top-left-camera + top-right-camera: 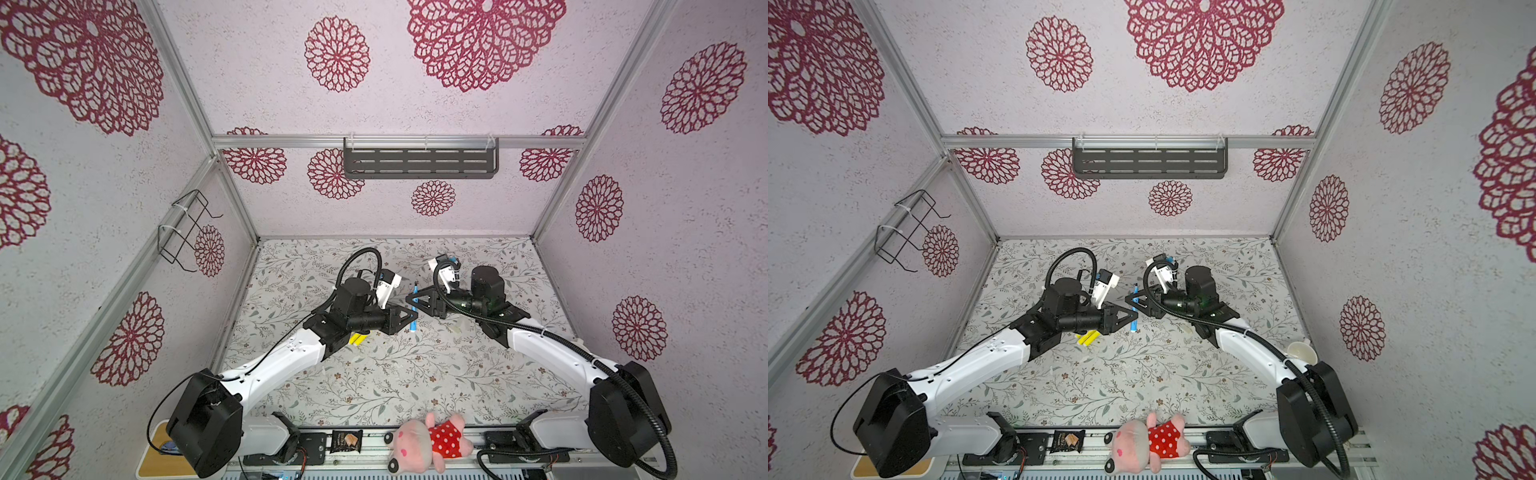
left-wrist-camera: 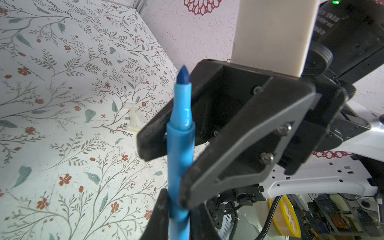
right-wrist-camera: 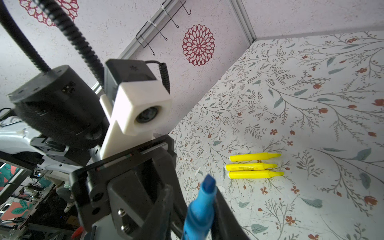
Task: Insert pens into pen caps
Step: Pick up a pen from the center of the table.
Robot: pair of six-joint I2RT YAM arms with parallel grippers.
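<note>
My left gripper [image 2: 179, 214] is clamped on the blue pen [image 2: 180, 145]. The right gripper [image 3: 198, 218] flanks it closely nearer the tip; I cannot tell whether its jaws press it.

Twin high top views down over the table [image 1: 415, 374]; wrist views close on one blue pen [image 2: 180, 145].

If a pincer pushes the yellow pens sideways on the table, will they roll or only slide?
Probably roll: the three yellow pens have round-looking barrels and lie flat on the table cover. Two lie touching, so pushing one would likely move its neighbour. They look like stiff, smooth plastic, perhaps slippery to pinch.
</note>
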